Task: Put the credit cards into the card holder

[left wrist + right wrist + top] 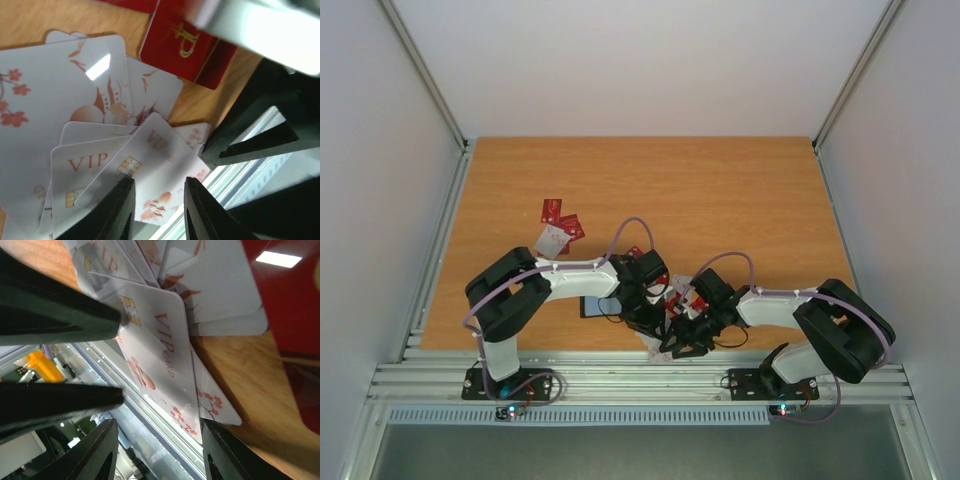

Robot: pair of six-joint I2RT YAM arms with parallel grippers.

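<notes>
A fan of white credit cards (65, 100) with red marks lies at the table's front edge, beside red cards (180, 40). The top white VIP card (155, 160) sticks out over the edge; it also shows in the right wrist view (160, 350). My left gripper (159, 210) is open, its fingers on either side of that card's overhanging end. My right gripper (160, 455) is open and empty just off the same card's corner. In the top view both grippers, left (655, 310) and right (678, 335), meet over the pile. The dark card holder (595, 307) lies partly under my left arm.
More red cards (552, 210) and a white card (553, 240) lie farther back on the left of the wooden table (740, 200). A metal rail (620, 378) runs along the front edge just below the pile. White walls enclose the sides and back.
</notes>
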